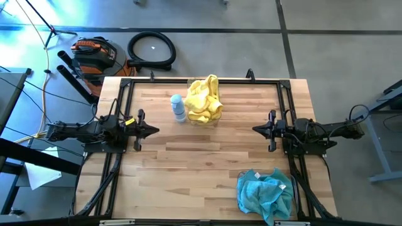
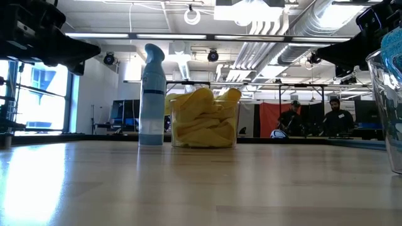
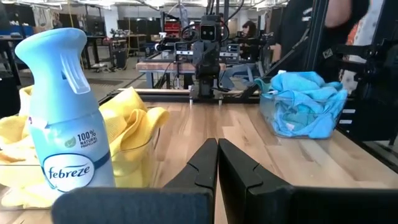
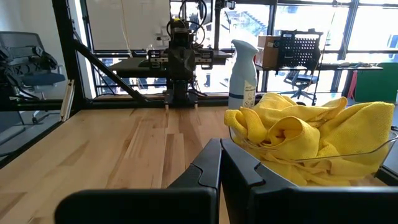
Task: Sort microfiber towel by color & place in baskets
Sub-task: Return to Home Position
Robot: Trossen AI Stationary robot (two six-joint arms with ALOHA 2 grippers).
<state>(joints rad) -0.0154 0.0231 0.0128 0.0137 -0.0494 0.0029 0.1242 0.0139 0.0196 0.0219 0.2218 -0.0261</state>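
The left gripper and right gripper are held clenched, empty, near the worktop's side edges; yellow towels are heaped in the back-edge basket, teal towels in the front-right corner basket.

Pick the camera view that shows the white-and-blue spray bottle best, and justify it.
The left wrist view: the spray bottle fills the foreground, label readable. The low view shows it whole, in side profile; the right wrist view, farther off across the table; the high view, its head and body from above.

One camera looks straight down on the wooden desk; one sits low on it. Both see the soft yellow cloths.
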